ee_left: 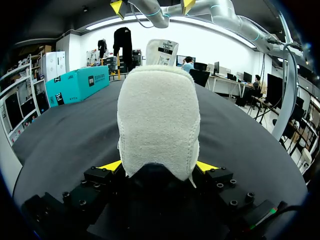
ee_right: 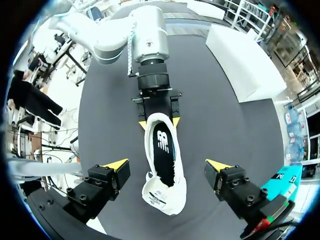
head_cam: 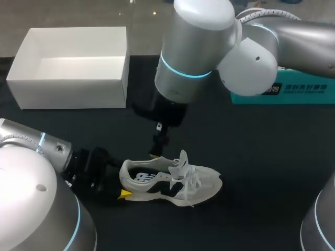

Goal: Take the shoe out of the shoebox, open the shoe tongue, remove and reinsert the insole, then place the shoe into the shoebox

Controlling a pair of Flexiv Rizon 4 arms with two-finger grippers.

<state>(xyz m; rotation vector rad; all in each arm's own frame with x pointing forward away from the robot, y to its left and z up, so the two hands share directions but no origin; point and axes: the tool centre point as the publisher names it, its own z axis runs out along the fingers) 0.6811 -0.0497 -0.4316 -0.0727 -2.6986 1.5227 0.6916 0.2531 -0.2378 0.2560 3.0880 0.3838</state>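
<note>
Two roles: left pincer [ee_left: 158, 167], clenched on the cream mesh sneaker [head_cam: 172, 184] (heel end), braces while released right pincer [ee_right: 166, 164] should pinch the black insole [ee_right: 163, 152] squarely.

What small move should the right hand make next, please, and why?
Probably lower the right hand, open above the shoe, toward the insole: the tongue is already pulled open, the insole lies exposed, and the left hand holds the shoe steady.

Free: bare table [head_cam: 261, 209] lower right; strip between shoebox [head_cam: 68, 68] upper left and shoe [head_cam: 170, 183]. Blocked: shoe heel by left gripper [ee_left: 159, 167] clamping it; above shoe by right gripper [ee_right: 166, 165], fingers spread. Teal box [head_cam: 309, 97] upper right.
</note>
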